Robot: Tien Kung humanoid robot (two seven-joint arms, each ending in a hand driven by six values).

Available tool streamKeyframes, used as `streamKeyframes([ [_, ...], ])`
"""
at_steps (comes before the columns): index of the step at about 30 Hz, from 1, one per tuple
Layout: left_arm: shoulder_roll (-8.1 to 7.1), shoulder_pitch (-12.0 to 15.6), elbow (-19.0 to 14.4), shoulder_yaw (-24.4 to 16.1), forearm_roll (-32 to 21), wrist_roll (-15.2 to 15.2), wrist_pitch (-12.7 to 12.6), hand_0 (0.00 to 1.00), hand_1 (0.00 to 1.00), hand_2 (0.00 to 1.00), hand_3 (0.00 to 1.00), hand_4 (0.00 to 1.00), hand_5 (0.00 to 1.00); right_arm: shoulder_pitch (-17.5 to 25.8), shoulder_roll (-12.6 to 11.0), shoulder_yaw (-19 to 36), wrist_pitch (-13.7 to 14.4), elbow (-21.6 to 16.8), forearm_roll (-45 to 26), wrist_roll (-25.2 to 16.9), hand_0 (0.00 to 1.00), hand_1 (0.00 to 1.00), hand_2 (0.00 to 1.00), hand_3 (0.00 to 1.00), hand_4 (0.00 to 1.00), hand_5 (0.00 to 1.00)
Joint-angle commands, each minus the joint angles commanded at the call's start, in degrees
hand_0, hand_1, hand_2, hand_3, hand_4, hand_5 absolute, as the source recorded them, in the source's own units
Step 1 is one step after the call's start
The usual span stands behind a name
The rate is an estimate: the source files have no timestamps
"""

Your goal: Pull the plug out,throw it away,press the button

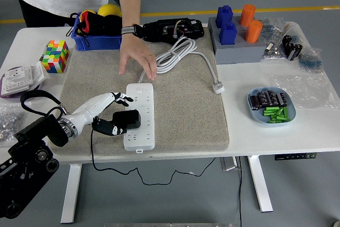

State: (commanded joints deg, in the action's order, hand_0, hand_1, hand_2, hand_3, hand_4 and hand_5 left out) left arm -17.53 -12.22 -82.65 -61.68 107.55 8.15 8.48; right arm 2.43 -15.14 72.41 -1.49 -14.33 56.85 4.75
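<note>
A black plug (pixel 128 119) sits in the white power strip (pixel 140 95) on the grey mat (pixel 186 110), its black cord hanging off the near edge. My left hand (pixel 117 113) is at the plug's left end, fingers (pixel 121 98) spread over the strip's left edge and thumb (pixel 108 127) along the near side of the plug's left half; it does not hold the plug. A person's hand (pixel 136 56) reaches down over the mat just beyond the strip's far end, open, touching nothing I can see. My right arm is out of view.
A white coiled cable (pixel 174 54) lies behind the strip. A blue bin (pixel 101 41), a colour cube (pixel 56 56), a black device (pixel 172 29), a grey block holder (pixel 236 51) and a blue dish of batteries (pixel 271 106) stand around the mat.
</note>
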Motion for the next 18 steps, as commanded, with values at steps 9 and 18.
streamKeyframes([
  [9,0.18,-0.5,-0.1,0.5,-1.0,0.6,0.2,0.618,0.489,0.484,0.577,0.816,0.002,0.0,0.0,0.0,0.0,0.0,0.0,0.0,0.728,0.68,0.66,0.646,0.746,0.601],
  [18,0.31,-0.8,0.0,0.5,-2.5,1.7,1.0,0.35,0.393,0.443,0.579,0.753,0.002,-0.1,0.0,0.0,0.0,0.0,0.1,0.0,0.728,0.68,0.659,0.646,0.746,0.6],
])
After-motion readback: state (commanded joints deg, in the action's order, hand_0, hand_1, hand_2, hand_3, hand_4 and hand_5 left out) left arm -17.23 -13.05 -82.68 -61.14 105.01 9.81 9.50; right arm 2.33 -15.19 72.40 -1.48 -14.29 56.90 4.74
